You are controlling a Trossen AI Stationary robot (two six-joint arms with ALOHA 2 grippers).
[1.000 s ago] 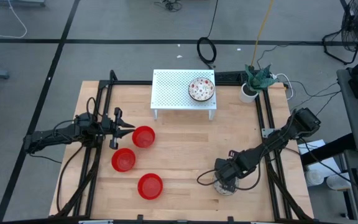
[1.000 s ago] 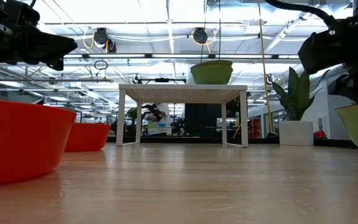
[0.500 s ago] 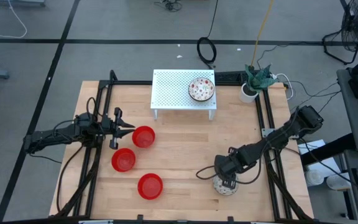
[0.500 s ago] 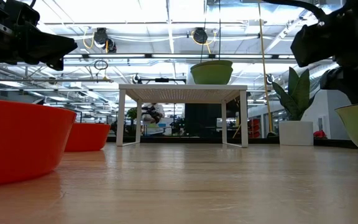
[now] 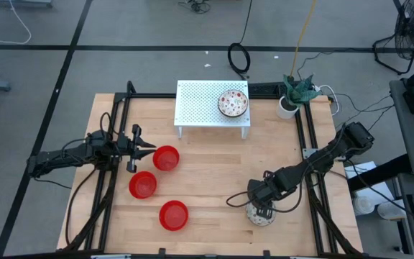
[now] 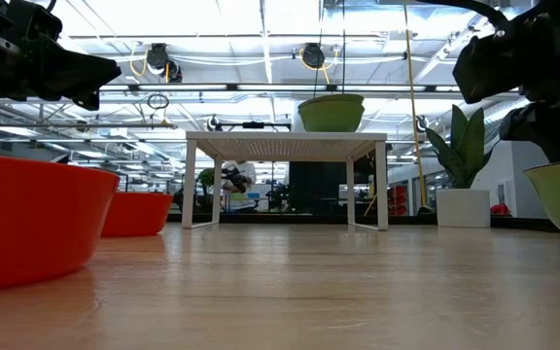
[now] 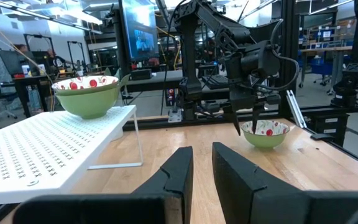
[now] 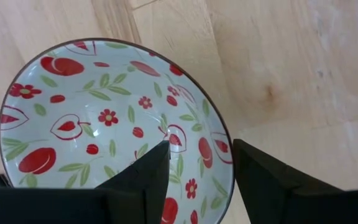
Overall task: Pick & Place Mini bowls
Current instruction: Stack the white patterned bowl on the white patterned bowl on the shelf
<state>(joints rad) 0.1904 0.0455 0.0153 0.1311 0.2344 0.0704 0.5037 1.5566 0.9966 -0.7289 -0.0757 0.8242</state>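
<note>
Three shiny red round bowls (image 5: 166, 158) (image 5: 143, 185) (image 5: 173, 214) sit left of the white rack (image 5: 200, 105). One flowered white bowl (image 5: 233, 103) sits on it; another (image 5: 260, 214) lies on the wooden desk (image 5: 214, 173), under the open right claw (image 5: 262, 210). Left claw (image 5: 146, 147), fingers slightly apart, holds nothing. Bright workshop behind.

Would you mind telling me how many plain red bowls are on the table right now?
3, all on the table's left half: red bowl one just ahead of the left gripper, red bowl two nearer the front, red bowl three nearest the front edge. None seems hidden.
</note>
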